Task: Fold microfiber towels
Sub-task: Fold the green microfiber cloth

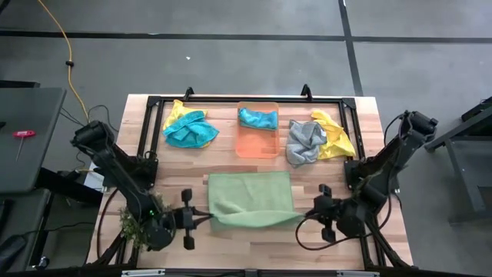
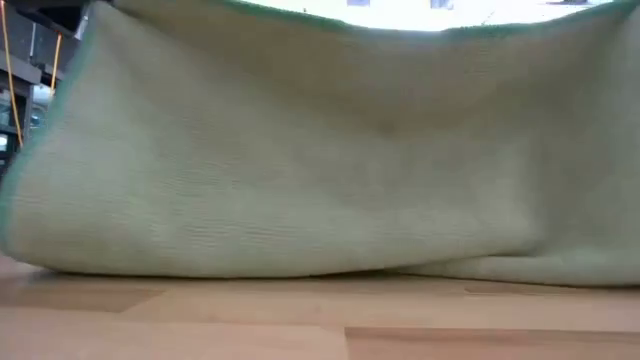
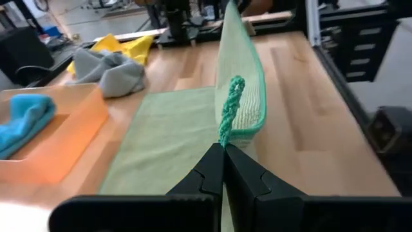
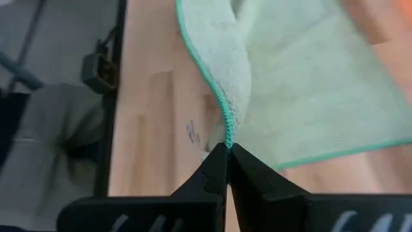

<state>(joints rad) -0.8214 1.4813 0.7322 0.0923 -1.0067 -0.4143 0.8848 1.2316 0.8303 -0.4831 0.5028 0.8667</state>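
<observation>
A light green towel (image 1: 250,198) with a teal hem lies at the table's middle near side. Its near edge is raised off the wood between my two grippers, and its far part lies flat. My left gripper (image 1: 206,218) is shut on the near left corner. My right gripper (image 1: 304,217) is shut on the near right corner. The low view shows the raised cloth (image 2: 320,150) as a wall with its lower part on the table. Other towels lie at the back. My left gripper pinches the towel's near left corner (image 3: 225,132) between its two fingertips, at the teal hem, coming level from the table's left. The raised edge runs away from it, fairly straight. My right gripper pinches the near right corner (image 4: 228,136) at the hem between its fingertips, coming slanting down from the table's right. The cloth hangs from the fingers and the rest lies on the table.
An orange bin (image 1: 257,131) with a teal-blue towel (image 1: 257,118) stands behind the green towel. A teal-blue and yellow heap (image 1: 188,128) lies at the back left. A grey towel (image 1: 305,141) and a yellow one (image 1: 335,134) lie at the back right. A small green plant (image 1: 132,227) stands by the left arm.
</observation>
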